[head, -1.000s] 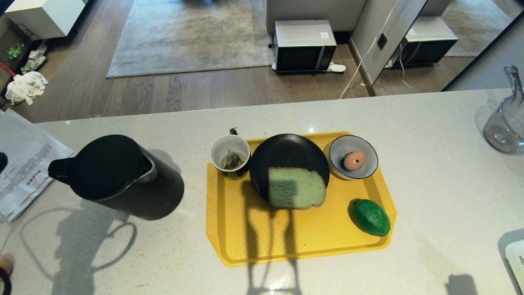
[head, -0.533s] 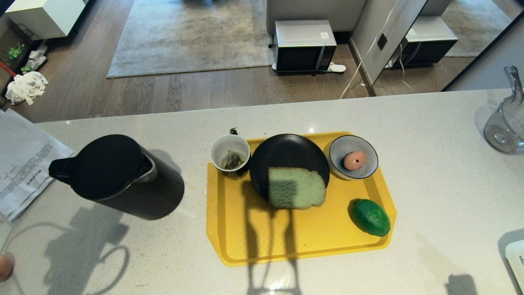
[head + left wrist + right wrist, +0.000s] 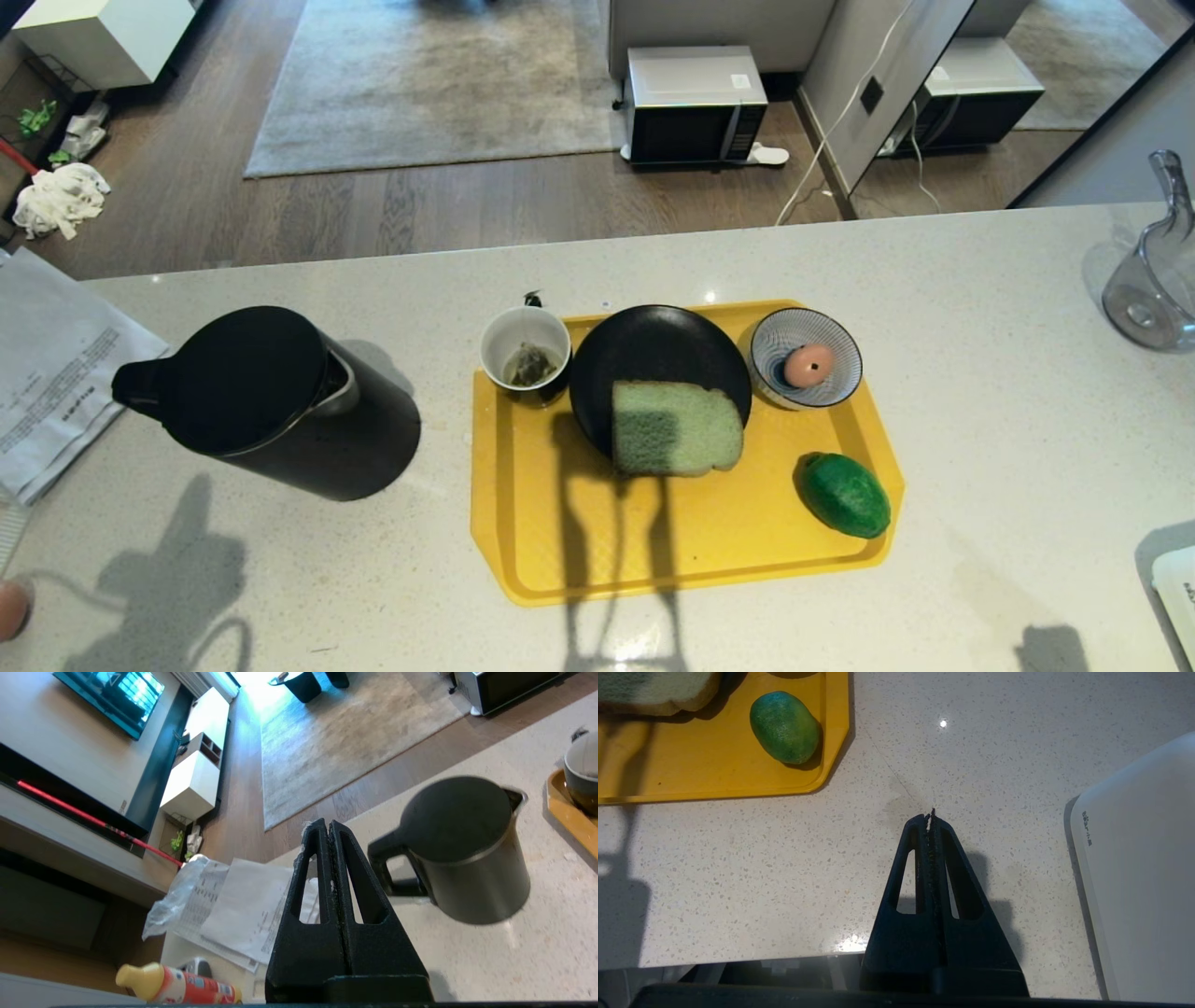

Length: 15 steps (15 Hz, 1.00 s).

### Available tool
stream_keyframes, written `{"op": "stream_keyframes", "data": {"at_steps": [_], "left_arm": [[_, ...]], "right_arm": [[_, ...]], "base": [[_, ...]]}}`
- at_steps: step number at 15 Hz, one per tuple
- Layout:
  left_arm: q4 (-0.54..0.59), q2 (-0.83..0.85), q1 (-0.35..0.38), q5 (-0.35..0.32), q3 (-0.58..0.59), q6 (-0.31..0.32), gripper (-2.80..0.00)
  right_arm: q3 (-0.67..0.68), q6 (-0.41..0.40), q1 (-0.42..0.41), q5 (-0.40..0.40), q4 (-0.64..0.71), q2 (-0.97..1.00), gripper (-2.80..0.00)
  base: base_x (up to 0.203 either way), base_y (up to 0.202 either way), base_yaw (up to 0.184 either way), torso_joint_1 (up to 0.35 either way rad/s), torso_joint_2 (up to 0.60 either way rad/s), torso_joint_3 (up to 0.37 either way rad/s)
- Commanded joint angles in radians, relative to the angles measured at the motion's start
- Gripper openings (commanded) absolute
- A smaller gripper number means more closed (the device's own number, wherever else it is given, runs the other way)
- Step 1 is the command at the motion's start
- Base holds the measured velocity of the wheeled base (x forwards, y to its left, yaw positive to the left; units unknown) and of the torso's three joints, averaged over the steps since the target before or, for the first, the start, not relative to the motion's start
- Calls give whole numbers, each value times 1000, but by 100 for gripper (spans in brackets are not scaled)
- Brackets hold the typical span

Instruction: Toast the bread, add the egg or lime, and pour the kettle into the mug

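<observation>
Left pincer [image 3: 329, 828] — right pincer [image 3: 931, 817] — both closed

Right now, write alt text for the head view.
A yellow tray on a pale counter holds green bread on a black plate, a lime, a mug and an egg in a bowl. A black kettle stands left.

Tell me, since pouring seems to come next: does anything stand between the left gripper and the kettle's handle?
Nothing visible does. The left gripper, shut and empty, points past the kettle, whose loop handle faces it over bare counter. The papers lie off to the side, not in the path.
</observation>
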Motion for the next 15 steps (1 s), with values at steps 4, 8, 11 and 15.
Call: {"op": "stream_keyframes", "data": {"at_steps": [4, 8, 11, 15], "left_arm": [[47, -187, -9, 72, 171, -15, -280], [2, -188, -9, 71, 320, -77, -280], [-65, -188, -9, 70, 462, -147, -280], [-103, -188, -9, 56, 570, -233, -280]], "right_arm": [[0, 1, 0, 0, -1, 0, -280], [0, 1, 0, 0, 0, 0, -280], [0, 1, 0, 0, 0, 0, -280], [0, 1, 0, 0, 0, 0, -280]], "base": [[0, 0, 0, 0, 0, 0], [0, 0, 0, 0, 0, 0], [0, 0, 0, 0, 0, 0], [0, 0, 0, 0, 0, 0]]}}
